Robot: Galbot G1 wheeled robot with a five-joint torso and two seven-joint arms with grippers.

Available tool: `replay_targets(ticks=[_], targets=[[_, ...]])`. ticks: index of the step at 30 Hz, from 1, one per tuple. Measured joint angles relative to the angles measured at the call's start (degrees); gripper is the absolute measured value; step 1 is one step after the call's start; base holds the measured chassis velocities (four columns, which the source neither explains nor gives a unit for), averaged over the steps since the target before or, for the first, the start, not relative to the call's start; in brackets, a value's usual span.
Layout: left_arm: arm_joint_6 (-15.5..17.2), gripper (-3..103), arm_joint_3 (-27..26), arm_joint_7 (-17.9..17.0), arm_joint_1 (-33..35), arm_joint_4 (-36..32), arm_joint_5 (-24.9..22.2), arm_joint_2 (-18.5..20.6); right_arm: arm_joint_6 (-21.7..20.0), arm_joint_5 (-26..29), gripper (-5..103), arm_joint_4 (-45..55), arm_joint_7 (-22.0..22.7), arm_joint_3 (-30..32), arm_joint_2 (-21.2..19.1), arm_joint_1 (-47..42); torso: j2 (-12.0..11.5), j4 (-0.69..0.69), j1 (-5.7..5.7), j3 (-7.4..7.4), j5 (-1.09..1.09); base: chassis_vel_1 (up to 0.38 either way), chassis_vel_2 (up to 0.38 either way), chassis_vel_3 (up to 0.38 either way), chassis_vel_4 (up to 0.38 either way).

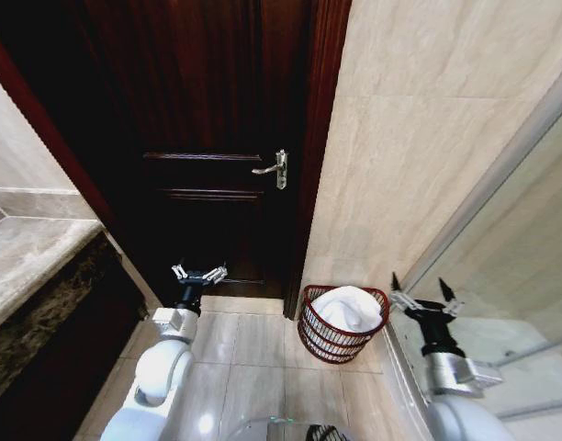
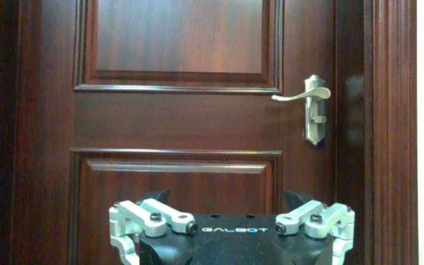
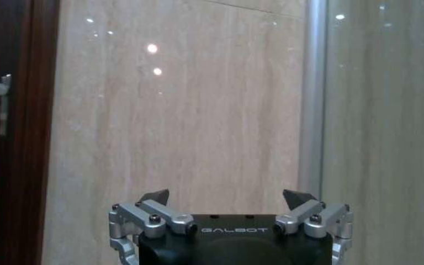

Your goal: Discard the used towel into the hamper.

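Observation:
The hamper (image 1: 341, 342) is a small round reddish-brown wire basket on the tiled floor by the wall corner. A white towel (image 1: 348, 307) lies bunched inside it, rising above the rim. My left gripper (image 1: 199, 273) is held up left of the hamper, facing the dark door, open and empty; in the left wrist view its fingertips (image 2: 157, 196) stand wide apart. My right gripper (image 1: 425, 296) is raised just right of the hamper, also open with nothing between its fingers (image 3: 155, 196), facing the tiled wall.
A dark wooden door (image 1: 217, 138) with a metal lever handle (image 1: 274, 169) is shut ahead. A stone counter (image 1: 28, 253) runs along the left. A glass shower partition with a metal frame (image 1: 488, 184) stands on the right. Floor tiles lie open between the arms.

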Motion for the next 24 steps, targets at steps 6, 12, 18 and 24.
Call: replay_targets(ticks=[6, 12, 18, 24], targets=[[2.82, 100, 1.84, -3.40, -1.57, 0.97, 2.54, -1.12, 2.75, -0.34, 100, 0.57, 0.41, -2.08, 0.55, -1.41, 1.29, 0.01, 0.55, 0.73, 0.00, 0.000, 0.000, 0.000, 0.000], [5.15, 100, 2.50, -6.15, -2.36, 1.80, 4.52, -2.12, 2.03, -2.82, 100, 1.19, 0.84, -5.94, 1.52, 0.41, 2.62, 0.00, 1.13, 1.50, 0.00, 0.000, 0.000, 0.000, 0.000], [5.56, 100, 1.88, -5.94, -2.56, 1.68, 5.28, -2.38, -0.12, -4.19, 100, 0.94, 1.87, -8.61, 1.92, 3.09, 3.74, 0.01, 1.62, 2.15, -0.01, 0.000, 0.000, 0.000, 0.000], [2.62, 100, -0.53, -2.80, -1.83, 1.72, 4.41, -2.77, -1.28, -3.86, 100, 0.70, 1.14, -9.88, 0.94, 3.50, 5.08, 0.01, 2.20, 2.88, -0.01, 0.000, 0.000, 0.000, 0.000]])
